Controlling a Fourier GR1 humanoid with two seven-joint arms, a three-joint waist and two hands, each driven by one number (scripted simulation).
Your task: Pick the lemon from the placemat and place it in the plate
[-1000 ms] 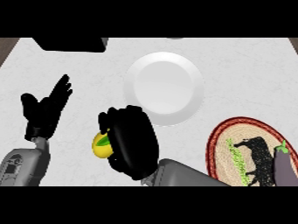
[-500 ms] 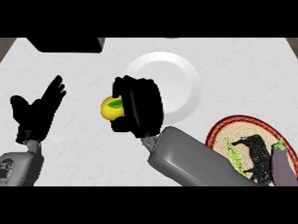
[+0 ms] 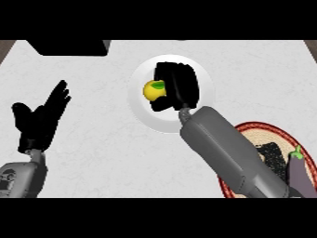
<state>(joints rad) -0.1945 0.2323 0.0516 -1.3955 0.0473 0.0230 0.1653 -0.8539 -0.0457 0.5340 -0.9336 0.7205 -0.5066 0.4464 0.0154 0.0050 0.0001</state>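
The right hand (image 3: 178,88) was curled round the lemon (image 3: 153,89) over the white plate (image 3: 141,118), toward the plate's 12 o'clock. The lemon was off the placemat (image 3: 251,128), which lay at 5 o'clock on the counter with a dark eggplant (image 3: 299,169) on it. The transfer looked largely done; only lowering and release appeared to remain. Whether the lemon touched the plate could not be told. The left hand (image 3: 41,121) rested open at 9 o'clock, fingers up
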